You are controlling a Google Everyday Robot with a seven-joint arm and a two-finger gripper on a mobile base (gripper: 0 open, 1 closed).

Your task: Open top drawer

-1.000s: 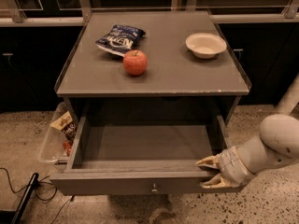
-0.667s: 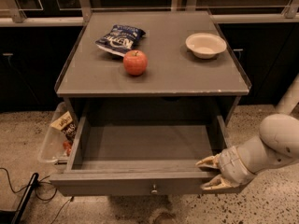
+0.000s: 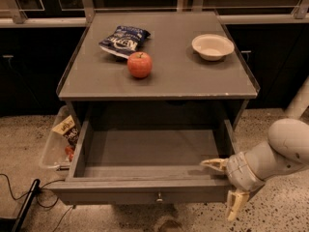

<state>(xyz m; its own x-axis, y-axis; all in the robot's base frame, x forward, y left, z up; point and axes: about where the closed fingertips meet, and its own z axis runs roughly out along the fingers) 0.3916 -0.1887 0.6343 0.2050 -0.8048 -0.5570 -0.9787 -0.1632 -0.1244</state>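
The top drawer (image 3: 145, 193) of the grey cabinet stands pulled out wide, showing its empty grey box interior (image 3: 149, 149). Its flat front faces me with one small round metal knob (image 3: 158, 196) at the middle. My gripper (image 3: 224, 187) is at the drawer's front right corner. One pale finger (image 3: 213, 164) lies over the inside of the front rim, the other finger (image 3: 235, 206) hangs outside and below the front, so the fingers are spread apart astride the corner. No other drawer fronts show.
On the cabinet top (image 3: 193, 76) lie a blue chip bag (image 3: 123, 40), a red apple (image 3: 139, 64) and a white bowl (image 3: 212, 46). A clear bin (image 3: 53, 151) with snack packets sits on the floor at the left. A black cable (image 3: 19, 197) runs across the floor at lower left.
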